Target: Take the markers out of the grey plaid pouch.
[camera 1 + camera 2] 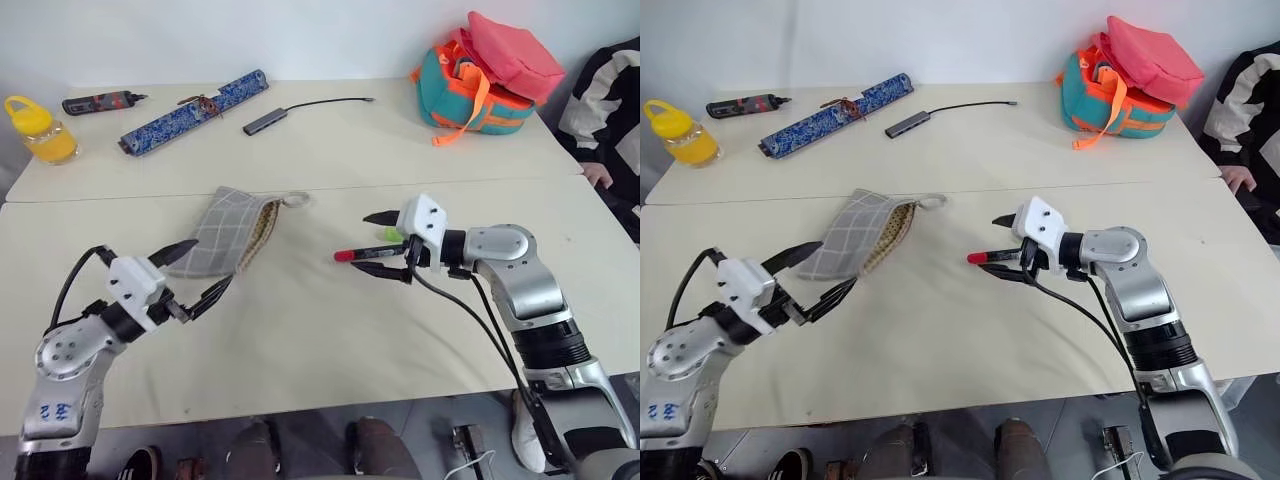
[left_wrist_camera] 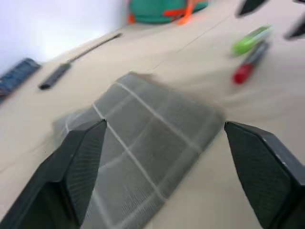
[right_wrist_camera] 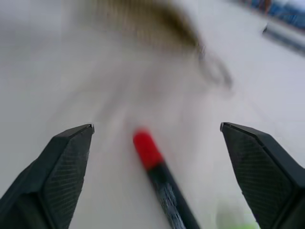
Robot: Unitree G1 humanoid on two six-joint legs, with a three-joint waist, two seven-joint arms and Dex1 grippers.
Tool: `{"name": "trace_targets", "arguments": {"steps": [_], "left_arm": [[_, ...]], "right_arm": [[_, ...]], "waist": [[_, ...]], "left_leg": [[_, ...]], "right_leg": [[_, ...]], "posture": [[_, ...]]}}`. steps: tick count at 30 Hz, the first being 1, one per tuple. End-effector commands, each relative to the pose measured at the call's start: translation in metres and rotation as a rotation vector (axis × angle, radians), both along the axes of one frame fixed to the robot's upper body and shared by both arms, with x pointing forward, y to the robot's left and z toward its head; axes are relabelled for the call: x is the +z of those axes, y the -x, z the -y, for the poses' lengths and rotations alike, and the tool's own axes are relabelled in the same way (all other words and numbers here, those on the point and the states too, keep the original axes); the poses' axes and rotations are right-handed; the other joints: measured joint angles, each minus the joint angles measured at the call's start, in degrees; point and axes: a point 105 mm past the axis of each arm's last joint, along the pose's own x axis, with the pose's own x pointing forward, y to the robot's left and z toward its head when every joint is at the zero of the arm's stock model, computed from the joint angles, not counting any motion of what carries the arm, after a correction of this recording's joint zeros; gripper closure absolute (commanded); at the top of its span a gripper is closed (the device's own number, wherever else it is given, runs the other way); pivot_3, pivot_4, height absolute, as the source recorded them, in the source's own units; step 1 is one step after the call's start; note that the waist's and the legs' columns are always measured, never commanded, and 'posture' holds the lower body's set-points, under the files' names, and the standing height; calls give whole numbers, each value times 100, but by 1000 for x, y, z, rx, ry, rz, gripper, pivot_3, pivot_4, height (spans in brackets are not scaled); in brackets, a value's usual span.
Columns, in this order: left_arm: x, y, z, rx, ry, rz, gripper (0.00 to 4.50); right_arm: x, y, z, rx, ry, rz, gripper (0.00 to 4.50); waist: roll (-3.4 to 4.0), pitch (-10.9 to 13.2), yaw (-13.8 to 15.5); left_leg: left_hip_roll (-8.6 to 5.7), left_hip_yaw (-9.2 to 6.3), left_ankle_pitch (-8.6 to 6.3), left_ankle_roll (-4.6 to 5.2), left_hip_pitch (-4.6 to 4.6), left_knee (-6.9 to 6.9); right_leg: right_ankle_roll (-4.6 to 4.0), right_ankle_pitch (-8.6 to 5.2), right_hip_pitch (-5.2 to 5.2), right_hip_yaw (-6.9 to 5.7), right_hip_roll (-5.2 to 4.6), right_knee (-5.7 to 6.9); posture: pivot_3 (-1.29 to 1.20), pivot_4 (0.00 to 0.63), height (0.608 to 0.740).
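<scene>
The grey plaid pouch (image 1: 228, 232) lies flat on the table, its tan lining showing at the mouth, which faces right. My left gripper (image 1: 212, 263) is open just in front of the pouch's near end, touching nothing. The black marker with a red end (image 1: 362, 254) lies on the table below the spread fingers of my open right gripper (image 1: 362, 243), free of both. A green marker (image 2: 251, 39) rests on the table just behind it. The right wrist view has the red end (image 3: 147, 150) midway between its fingers, with the pouch (image 3: 143, 19) blurred beyond.
Along the back of the table are a yellow bottle (image 1: 40, 128), a black-and-red tool (image 1: 100, 102), a long blue patterned roll (image 1: 195, 110) and a grey USB stick on a cable (image 1: 265, 123). A teal-orange-pink bag (image 1: 490, 80) stands back right, beside a person's striped sleeve (image 1: 610, 110).
</scene>
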Motion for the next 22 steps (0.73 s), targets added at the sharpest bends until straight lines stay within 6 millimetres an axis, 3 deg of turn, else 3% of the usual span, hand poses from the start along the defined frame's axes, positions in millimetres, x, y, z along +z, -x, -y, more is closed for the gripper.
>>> {"name": "trace_targets", "arguments": {"steps": [1, 6, 13, 17, 22], "left_arm": [[13, 12, -17, 64, 103, 12, 317], [7, 24, -35, 177, 194, -23, 317], [-12, 45, -76, 383, 244, -88, 317], [-15, 50, -82, 398, 291, -113, 317], [-23, 52, -79, 383, 266, -143, 317]], "right_arm": [[6, 18, 0, 31, -101, -26, 0], [-17, 40, 8, 17, -154, -70, 0], [-48, 58, 27, -47, -159, -95, 0], [-55, 52, 39, -100, -149, -99, 0], [-59, 50, 40, -100, -139, -102, 0]], "waist": [[0, 0, 4], [-1, 0, 28], [-2, -1, -4], [-2, -1, 2], [-4, -2, 7]], "left_leg": [[0, -1, -1, 2, -1, 1], [-4, -2, -15, 22, -1, 10], [-15, 2, -16, 23, 4, 11], [-14, 3, -16, 22, 5, 12], [-15, 3, -16, 22, 5, 13]], "right_leg": [[0, 0, 3, 0, 0, -6], [2, 0, 20, -1, -21, -25], [1, 0, 25, 5, -12, -33], [-2, -1, 26, 9, -11, -34], [-2, -1, 28, 10, -12, -35]], "posture": [[0, 150, 740], [0, 150, 740], [0, 150, 740], [0, 150, 740], [0, 150, 740]]}}
